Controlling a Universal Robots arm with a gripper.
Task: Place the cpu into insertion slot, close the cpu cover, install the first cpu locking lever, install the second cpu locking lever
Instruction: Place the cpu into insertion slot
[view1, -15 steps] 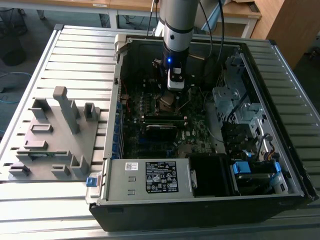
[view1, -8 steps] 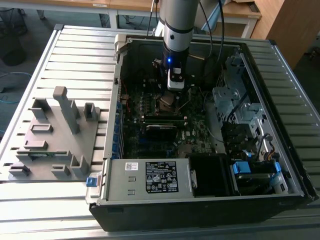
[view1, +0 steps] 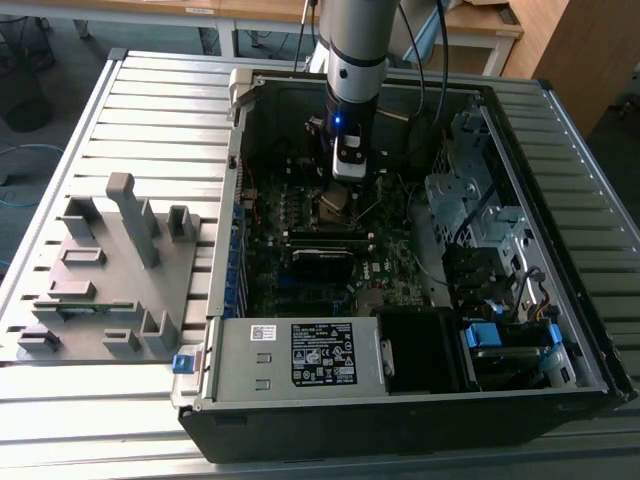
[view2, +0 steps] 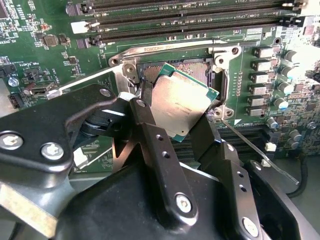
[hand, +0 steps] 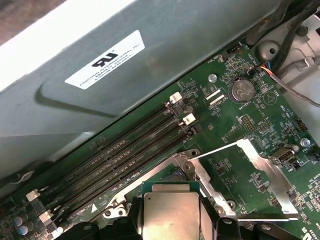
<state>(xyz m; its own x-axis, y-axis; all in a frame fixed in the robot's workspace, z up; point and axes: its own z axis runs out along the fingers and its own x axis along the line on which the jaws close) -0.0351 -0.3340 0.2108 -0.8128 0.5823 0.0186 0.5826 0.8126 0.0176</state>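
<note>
The jaws are clamped on the cpu (view2: 182, 102), tilted just above the insertion slot (view2: 192, 67); the cpu cover (hand: 267, 170) stands open

Soft even light, dim inside the case (view1: 400, 435), glare on the cpu (view2: 181, 102).

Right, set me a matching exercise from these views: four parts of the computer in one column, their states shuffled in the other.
Things:
1. flat square grey metal cpu
2. square black insertion slot with silver rim
3. thin silver square cpu cover frame
4. round silver coin battery

States:
A. swung open, green circuit board showing through its cut-out
B. mounted flat on that board
C. gripped tilted between the jaws
D. uncovered, partly hidden behind the cpu

Pairs: 1-C; 2-D; 3-A; 4-B
</note>
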